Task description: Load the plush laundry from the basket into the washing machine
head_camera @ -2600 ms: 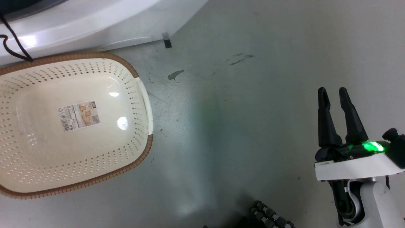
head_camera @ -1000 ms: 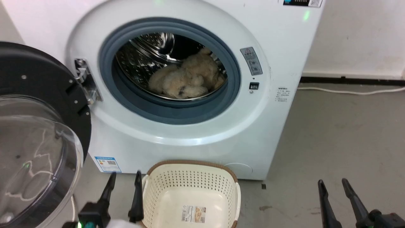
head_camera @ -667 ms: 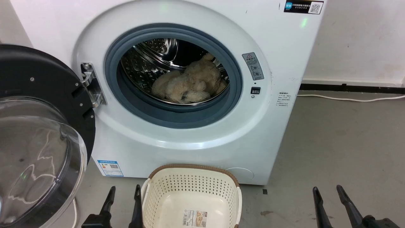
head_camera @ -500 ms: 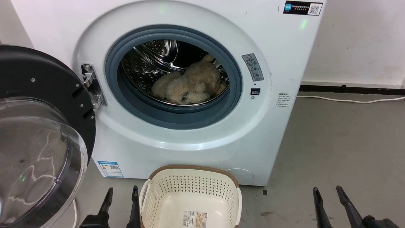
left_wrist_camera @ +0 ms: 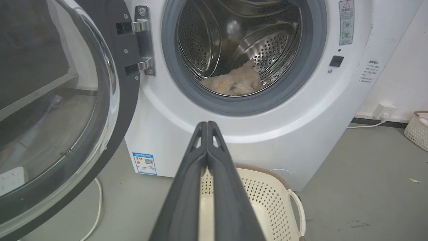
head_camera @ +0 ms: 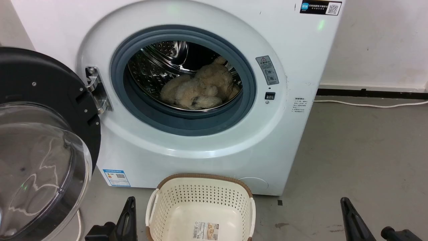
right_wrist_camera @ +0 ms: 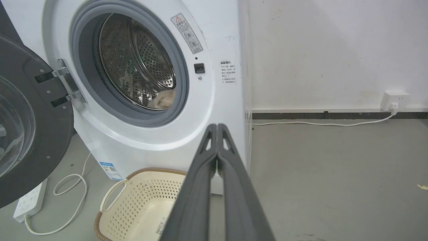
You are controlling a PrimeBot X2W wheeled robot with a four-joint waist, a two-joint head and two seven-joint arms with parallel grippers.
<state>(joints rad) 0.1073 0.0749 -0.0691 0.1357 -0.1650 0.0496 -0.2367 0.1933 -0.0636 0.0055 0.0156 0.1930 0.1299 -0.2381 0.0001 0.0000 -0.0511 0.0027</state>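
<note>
Fluffy cream-beige plush laundry (head_camera: 199, 87), teddy-bear form: lying inside the shiny perforated steel drum (left_wrist_camera: 267, 47) of the large white front-load washing machine (head_camera: 187, 157). Small cream-white perforated plastic basket (head_camera: 200, 192), brown-rimmed: on the floor just before the washer, holding no laundry. Black-rimmed clear domed door (head_camera: 43, 154): swung open. Left gripper (left_wrist_camera: 207, 124), right gripper (right_wrist_camera: 217, 126): fingers pressed together, gripping nothing. Loading judged complete; perhaps only the door remains.

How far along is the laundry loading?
Done: the fluffy cream plush toy lies inside the white front-load washer; the cream perforated basket holds nothing. In hand: nothing; left gripper and right gripper, jaws shut. Left: perhaps shutting the open black-rimmed clear door.
</note>
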